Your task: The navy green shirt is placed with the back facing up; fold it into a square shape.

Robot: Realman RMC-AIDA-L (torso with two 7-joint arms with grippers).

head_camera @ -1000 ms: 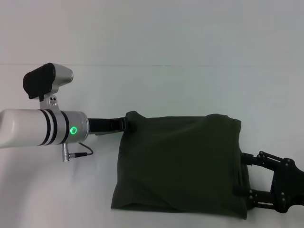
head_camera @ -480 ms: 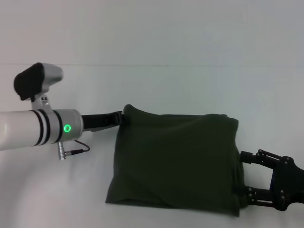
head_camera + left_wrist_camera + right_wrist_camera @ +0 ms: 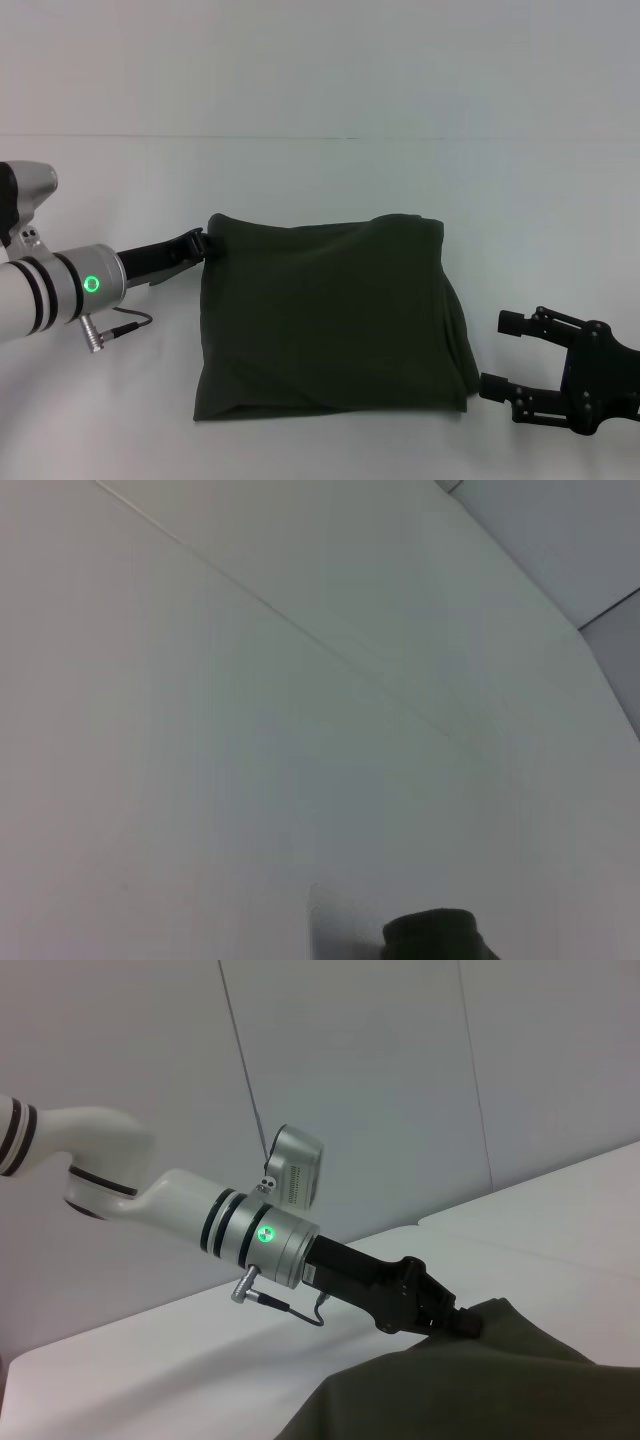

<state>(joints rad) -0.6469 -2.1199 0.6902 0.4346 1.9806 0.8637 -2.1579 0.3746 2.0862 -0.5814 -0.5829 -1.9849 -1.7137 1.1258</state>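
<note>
White table (image 3: 320, 190): left hand (image 3: 203, 243) pinching shirt (image 3: 325, 315) corner.

I've dragged the navy green shirt (image 3: 325, 315) leftward with my left gripper (image 3: 200, 243); my right gripper (image 3: 495, 352) has let go, jaws spread.

A: Surface?
B: White bench (image 3: 330, 180), matte, plain. A thin seam line (image 3: 300, 137) runs straight across its far part in the head view.
A: Same seam elsewhere?
B: Left wrist view shows a faint line crossing the white surface; cannot tell whether it is the same one.
A: Behind the bench?
B: Pale grey wall panels (image 3: 350, 1090), with narrow dark joints between them, seen in the right wrist view.
</note>
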